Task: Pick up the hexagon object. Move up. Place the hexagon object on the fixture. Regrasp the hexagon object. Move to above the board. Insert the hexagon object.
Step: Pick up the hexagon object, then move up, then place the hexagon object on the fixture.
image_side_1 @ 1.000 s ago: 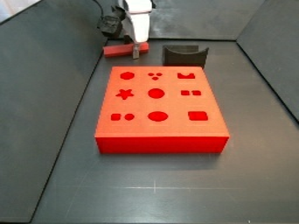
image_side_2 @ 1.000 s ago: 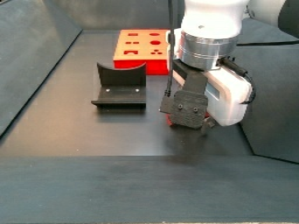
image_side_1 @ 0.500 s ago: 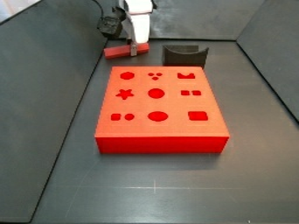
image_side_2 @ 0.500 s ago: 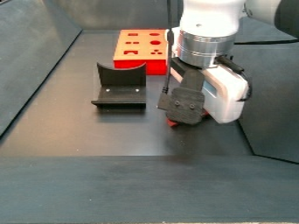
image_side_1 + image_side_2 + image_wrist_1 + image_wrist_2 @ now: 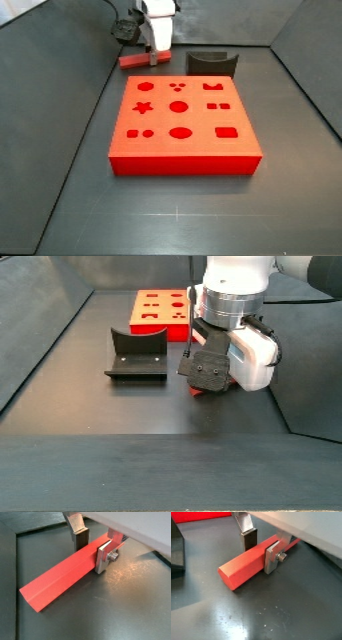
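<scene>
The gripper is sitting low over the dark floor, and its flat silver fingers are straddling the hexagon object, one plate on each long flank, jaws narrowed right up to the bar. Both wrist views are showing the plates against its sides, so I'm reading this as a closing or just-closed hold, with the bar lying flat on the floor (no daylight under it that I can make out).

The bar is looking rigid, matte and light, a solid plastic-type peg: it shouldn't flex or crush, and the flat faces are giving the pads something square to bite on. The hold is sitting toward one end, so the long free end may droop or swing on the lift.

Farther from the gripper, the fixture is standing just beside it in a side view, with bare floor between them. Beyond the fixture, the board is lying well apart from the bar. The enclosure wall is running close behind the gripper in a side view, so room is tighter there.
</scene>
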You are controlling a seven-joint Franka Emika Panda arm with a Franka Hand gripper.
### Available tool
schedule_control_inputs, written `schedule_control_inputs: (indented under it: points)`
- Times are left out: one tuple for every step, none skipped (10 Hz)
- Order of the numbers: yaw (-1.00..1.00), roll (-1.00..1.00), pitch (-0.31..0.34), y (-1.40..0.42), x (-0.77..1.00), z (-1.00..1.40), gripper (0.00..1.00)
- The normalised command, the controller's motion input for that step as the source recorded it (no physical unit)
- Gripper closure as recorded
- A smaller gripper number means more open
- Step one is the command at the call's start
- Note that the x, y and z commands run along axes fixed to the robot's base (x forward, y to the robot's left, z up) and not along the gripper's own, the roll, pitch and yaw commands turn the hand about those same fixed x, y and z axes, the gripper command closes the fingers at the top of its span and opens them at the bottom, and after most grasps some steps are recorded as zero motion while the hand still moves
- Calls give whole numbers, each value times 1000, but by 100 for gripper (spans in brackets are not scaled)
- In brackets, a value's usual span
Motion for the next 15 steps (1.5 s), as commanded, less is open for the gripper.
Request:
schedule_control_inputs:
  points:
    - [0, 0, 0, 0, 0, 0, 100]
    - [0, 0, 0, 0, 0, 0, 100]
    - [0, 0, 0, 0, 0, 833, 100]
    - [0, 1, 39, 5, -18, 736, 100]
    - [-6, 10, 63, 10, -13, 622, 100]
    - [-8, 17, 76, 9, -10, 535, 100]
    - [-13, 38, 89, 5, -11, 351, 100]
    - [0, 0, 0, 0, 0, 1000, 100]
    - [-2, 18, 6, -1, -3, 1000, 100]
    - [-5, 28, 20, 0, -8, 1000, 100]
    - [-10, 50, 42, 2, -14, 1000, 100]
    - [-10, 60, 52, 2, -17, 1000, 100]
    - [-4, 83, 73, 1, -23, 1000, 100]
    - [1, 96, 84, 0, -28, 1000, 100]
    - [7, 107, 89, -3, -30, 1000, 100]
